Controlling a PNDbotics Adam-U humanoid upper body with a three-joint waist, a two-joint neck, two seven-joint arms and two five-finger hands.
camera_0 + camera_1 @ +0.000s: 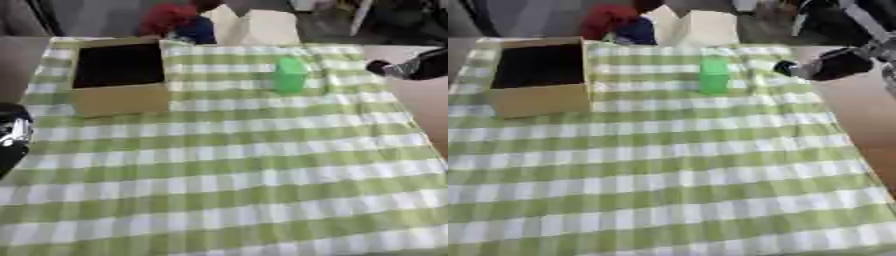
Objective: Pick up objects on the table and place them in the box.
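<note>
Right eye view: my right robot hand (826, 65) hovers near green object (714, 75); fingers unreadable. Cardboard box (538, 100) well left on the bench (675, 175).

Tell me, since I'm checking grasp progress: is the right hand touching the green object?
Apart. The right eye view shows the right hand off to the right of the green object, with a stretch of checked cloth plainly between them.

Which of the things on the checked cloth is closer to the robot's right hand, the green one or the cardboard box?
The green object. It stands upright just left of the right hand, while the open cardboard box sits across the cloth at the far left.
</note>
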